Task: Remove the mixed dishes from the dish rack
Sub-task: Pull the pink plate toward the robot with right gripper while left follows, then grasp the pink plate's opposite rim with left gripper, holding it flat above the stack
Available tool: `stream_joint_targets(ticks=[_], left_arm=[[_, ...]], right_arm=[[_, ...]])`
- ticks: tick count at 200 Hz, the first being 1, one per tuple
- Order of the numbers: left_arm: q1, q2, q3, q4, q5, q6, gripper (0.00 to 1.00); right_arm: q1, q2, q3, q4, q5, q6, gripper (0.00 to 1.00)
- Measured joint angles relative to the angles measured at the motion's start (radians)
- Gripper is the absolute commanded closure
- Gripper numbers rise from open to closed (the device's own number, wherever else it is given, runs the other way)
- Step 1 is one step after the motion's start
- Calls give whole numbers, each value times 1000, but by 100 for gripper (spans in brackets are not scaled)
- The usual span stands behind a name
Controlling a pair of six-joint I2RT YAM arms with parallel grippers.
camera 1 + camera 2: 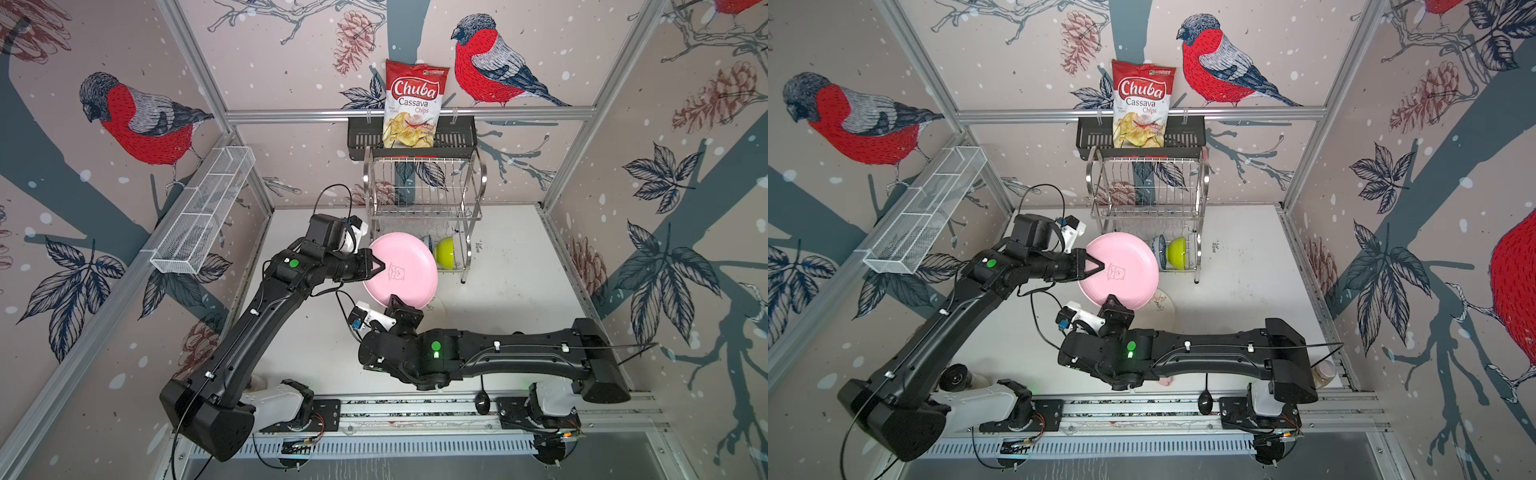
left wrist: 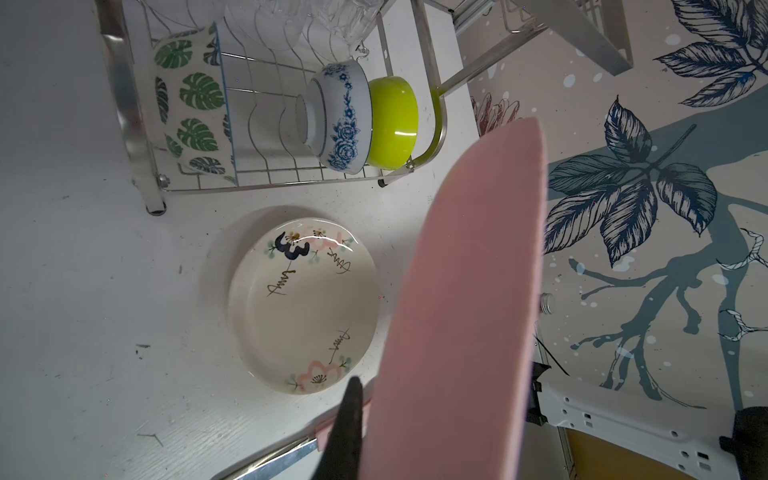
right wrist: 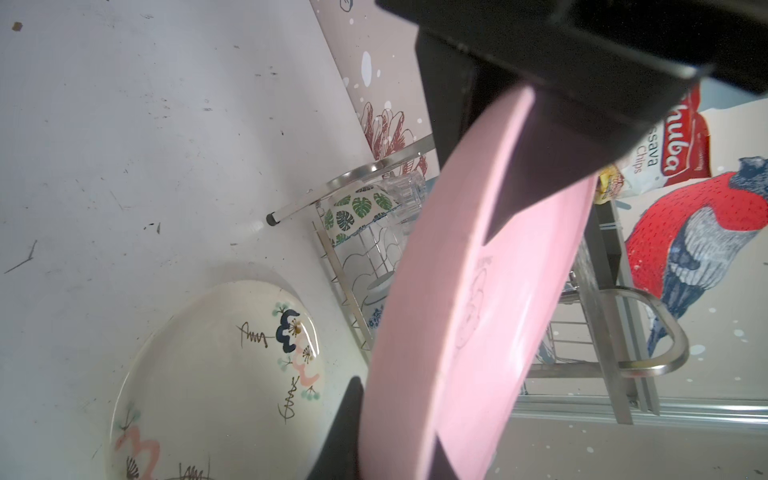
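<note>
The pink plate (image 1: pixel 401 270) (image 1: pixel 1121 270) hangs tilted above the table in front of the dish rack (image 1: pixel 482 178) (image 1: pixel 1202 183). My left gripper (image 1: pixel 380 266) is shut on its left rim; one black finger (image 2: pixel 347 424) presses the plate (image 2: pixel 469 291). My right gripper (image 1: pixel 395 301) (image 3: pixel 395 436) grips the near rim, a finger on each face. Below lies the drawing-decorated white plate (image 2: pixel 303 305) (image 3: pixel 216 374) on the table. The rack's lower tier holds a green-leaf bowl (image 2: pixel 187 104), a blue-white bowl (image 2: pixel 340 116), a lime bowl (image 1: pixel 444 252) and clear glasses (image 3: pixel 409 191).
A chips bag (image 1: pixel 411 104) stands in the black slotted basket (image 1: pixel 457 137) above the rack. The long white mesh tray (image 1: pixel 203 212) hangs on the left wall. A black spoon (image 1: pixel 482 401) lies by the front rail, and a small jar (image 1: pixel 1323 374) stands at the right.
</note>
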Motion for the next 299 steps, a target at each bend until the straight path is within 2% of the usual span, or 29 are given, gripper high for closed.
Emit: stream_joint_targets(ticks=[11,49,84,124,165,194,224,268,299], left_arm=[[-1,4,-6,26,21,1,100],[-3,21,-22,39,58,21,100],[-3,21,-50,49,63,28,100],[-3,20,-87,64,72,29,100],[-3,20,-121,87,90,29,100],[-3,20,-133,113,104,30,100],[-3,20,-150,148,126,29,100],[-3,20,-176,201,149,27,100],[-3,21,-188,208,158,23,100]], right_arm=[[-8,-13,-8,2,-24,15,70],[-32,-59,-15,22,-153,101,43],[-59,-109,-32,65,-430,224,37],[-159,-224,-110,163,-798,370,37],[-382,-476,-272,324,-1079,547,40],[-584,-625,-384,387,-1154,682,45],[-757,-672,-468,378,-1224,801,51],[-851,-667,-548,330,-1307,881,55],[-879,-647,-566,327,-1331,882,59]])
